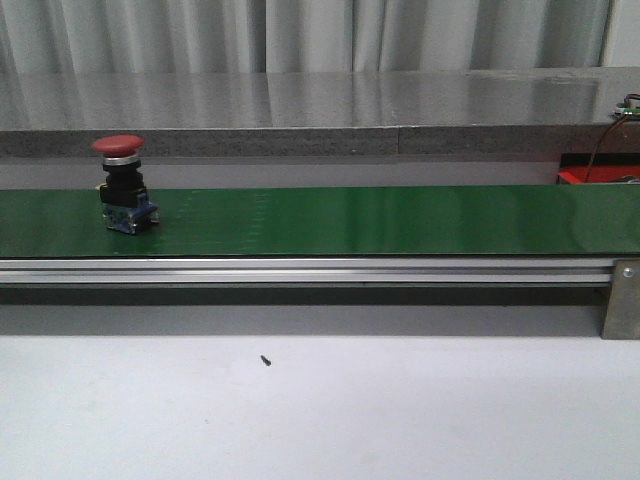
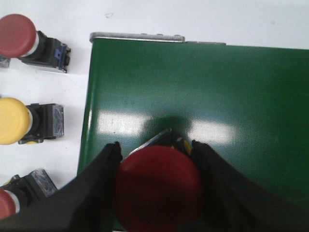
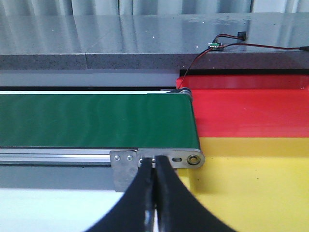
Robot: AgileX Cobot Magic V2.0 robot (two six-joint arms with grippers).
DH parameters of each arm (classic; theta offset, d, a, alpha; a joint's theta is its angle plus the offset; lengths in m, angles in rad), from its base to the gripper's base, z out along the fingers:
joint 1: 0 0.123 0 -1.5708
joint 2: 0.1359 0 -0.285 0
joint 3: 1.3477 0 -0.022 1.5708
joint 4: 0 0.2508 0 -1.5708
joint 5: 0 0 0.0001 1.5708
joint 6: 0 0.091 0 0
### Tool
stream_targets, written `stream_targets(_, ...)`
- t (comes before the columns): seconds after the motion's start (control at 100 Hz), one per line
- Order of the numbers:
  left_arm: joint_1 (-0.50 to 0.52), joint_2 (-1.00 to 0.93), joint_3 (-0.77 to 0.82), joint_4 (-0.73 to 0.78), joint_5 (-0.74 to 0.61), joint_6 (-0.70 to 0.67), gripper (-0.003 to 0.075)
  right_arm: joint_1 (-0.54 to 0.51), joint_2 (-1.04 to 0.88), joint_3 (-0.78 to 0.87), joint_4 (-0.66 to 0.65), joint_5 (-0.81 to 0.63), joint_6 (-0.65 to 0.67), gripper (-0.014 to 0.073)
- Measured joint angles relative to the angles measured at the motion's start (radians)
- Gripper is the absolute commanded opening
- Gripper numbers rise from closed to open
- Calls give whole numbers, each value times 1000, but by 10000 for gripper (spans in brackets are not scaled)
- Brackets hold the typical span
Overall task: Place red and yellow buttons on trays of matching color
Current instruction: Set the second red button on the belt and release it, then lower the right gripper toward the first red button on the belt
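Note:
A red button point(image 1: 122, 185) stands upright on the green belt point(image 1: 350, 220) at its left part; no gripper shows in the front view. In the left wrist view my left gripper point(image 2: 155, 145) is shut on another red button point(image 2: 157, 188), held over the belt's point(image 2: 193, 87) end. Beside that end, on the white table, lie a red button point(image 2: 19, 36), a yellow button point(image 2: 17, 121) and one more red button point(image 2: 7, 205). My right gripper point(image 3: 155, 159) is shut and empty in front of the belt's right end, next to the yellow tray point(image 3: 251, 188) and the red tray point(image 3: 246, 111).
An aluminium rail point(image 1: 300, 270) runs along the belt's front, with a metal bracket point(image 1: 622, 300) at its right end. A grey ledge point(image 1: 300, 140) lies behind the belt. Wires and a small board point(image 3: 215, 46) sit on it above the red tray.

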Motion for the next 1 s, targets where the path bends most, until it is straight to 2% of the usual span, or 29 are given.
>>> stream_targets(0.1, 0, 20, -2, 0, 14, 0, 225, 0, 0, 0, 0, 0, 0, -70)
stream_targets(0.27, 0, 25, -4, 0, 19, 0, 529, 0, 0, 0, 0, 0, 0, -70)
stream_targets(0.36, 0, 25, -20, -3, 21, 0, 616, 0, 0, 0, 0, 0, 0, -70)
stream_targets(0.59, 0, -15, -102, -42, 64, 0, 630, 0, 0, 0, 0, 0, 0, -70)
stream_targets(0.8, -12, -139, -112, -65, 75, 11, 629, 0, 0, 0, 0, 0, 0, -70)
stream_targets(1.0, -48, -337, -4, -76, 10, 25, 629, 0, 0, 0, 0, 0, 0, -70)
